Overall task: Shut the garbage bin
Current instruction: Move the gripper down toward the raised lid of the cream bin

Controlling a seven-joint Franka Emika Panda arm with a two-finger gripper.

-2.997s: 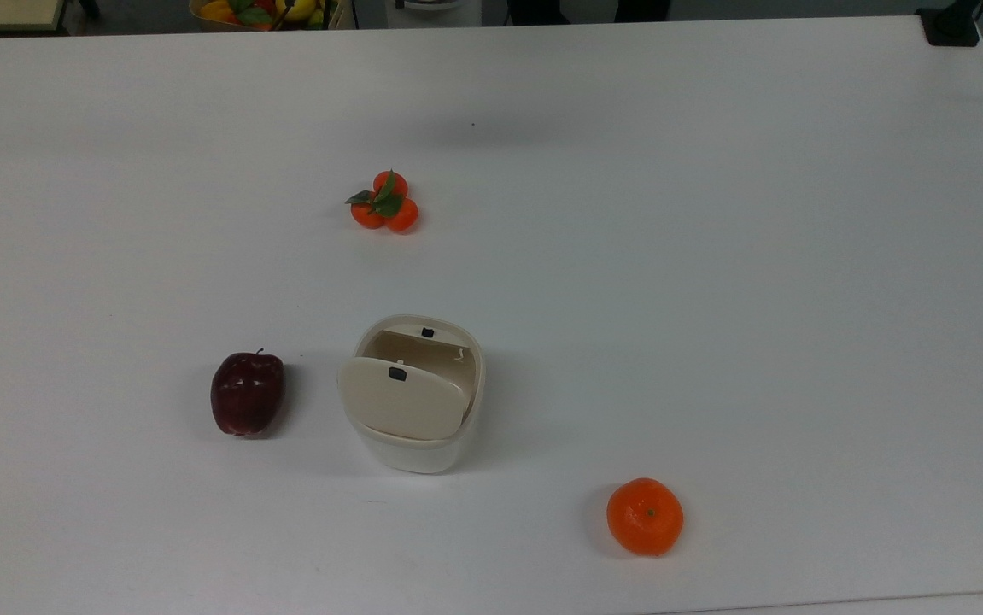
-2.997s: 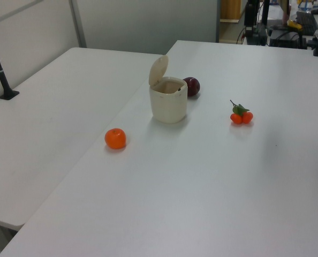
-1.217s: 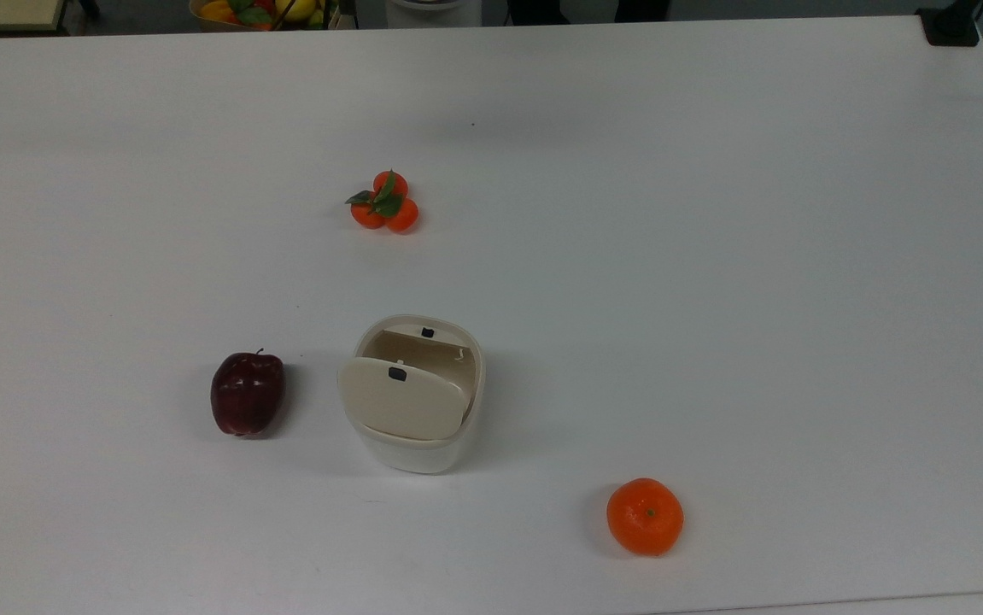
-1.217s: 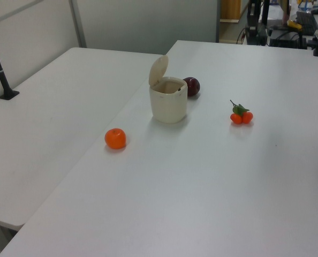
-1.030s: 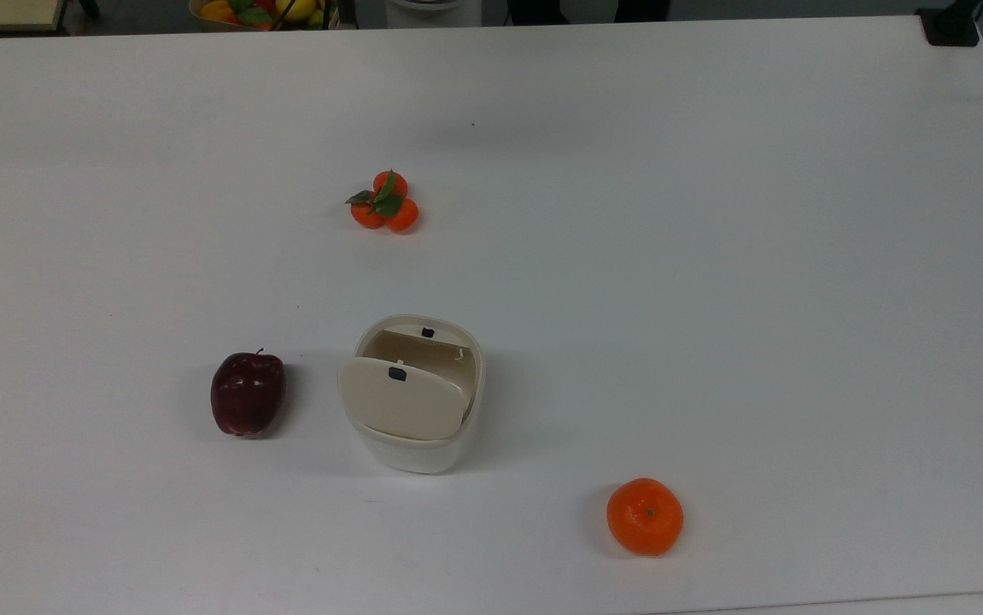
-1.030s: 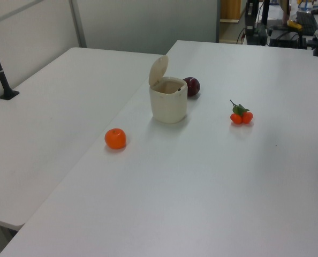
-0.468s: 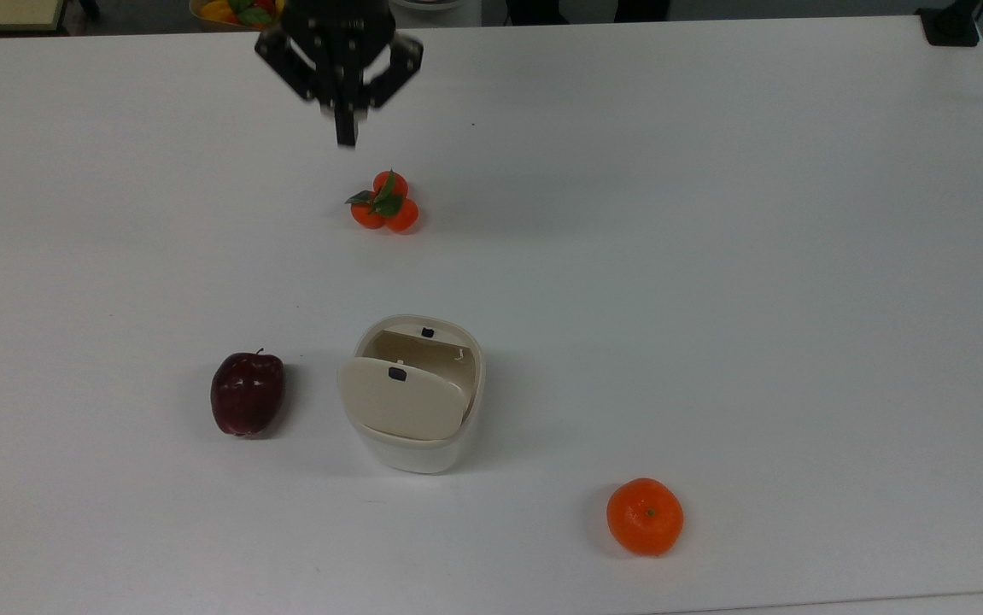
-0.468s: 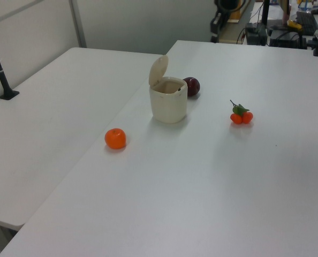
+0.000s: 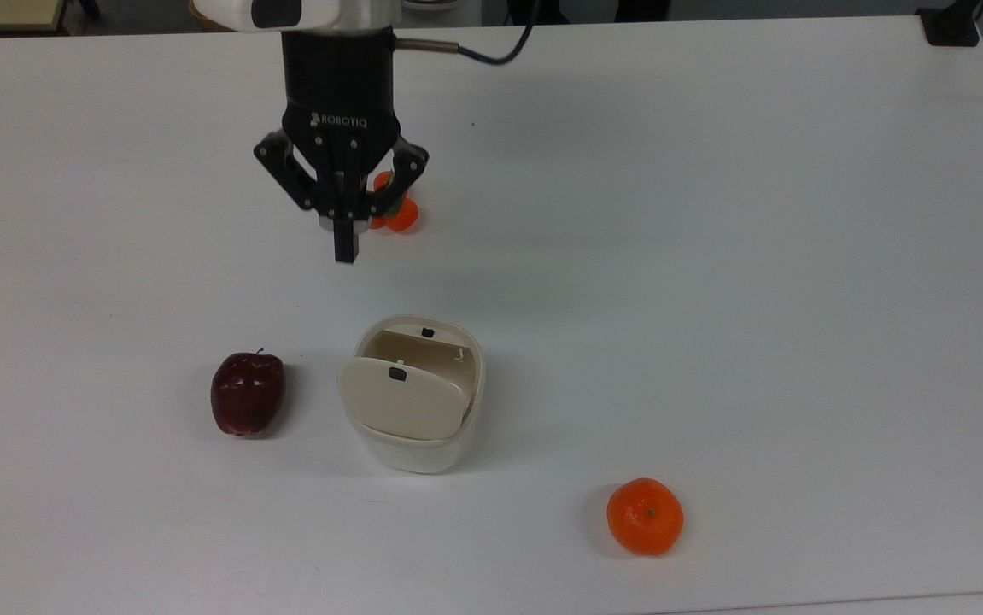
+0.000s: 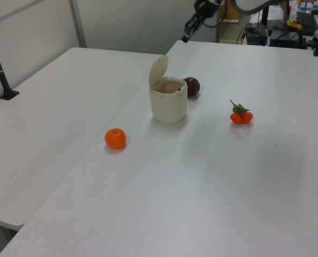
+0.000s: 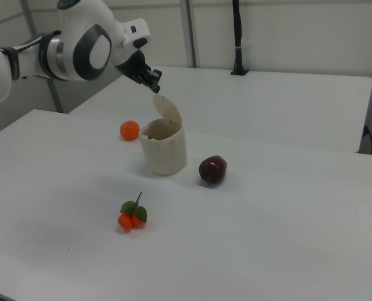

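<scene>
Bin (image 9: pixel 417 401) is my landmark: a small cream tub standing upright on the white table (image 9: pixel 713 256), its beige lid (image 9: pixel 400 398) hinged up and tilted back, so the mouth is open. A small black square sits on the lid and another on the far rim. In the right view the lid (image 11: pixel 167 110) stands almost on edge above the bin (image 11: pixel 164 147).

My gripper (image 9: pixel 344 243) hangs in the air, apart from the bin. In the top view it sits above the bin in the frame, pointing down toward it, with my fingers drawn together at the tip and nothing between them. In the right view the gripper (image 11: pixel 151 78) is just up and to the right view's left of the raised lid, near it but not touching. In the left view the gripper (image 10: pixel 190 28) is high above and behind the bin (image 10: pixel 168 99).

An apple (image 9: pixel 248 394), dark red, lies near the bin on the top view's left. An orange (image 9: pixel 645 516) lies on the table toward the top view's lower right of the bin, well apart from it. A cluster of small tangerines (image 9: pixel 395 209) with green leaves lies beyond the bin in the top view, partly covered by my gripper body; in the right view the same cluster (image 11: pixel 132 215) sits in front of the bin.
</scene>
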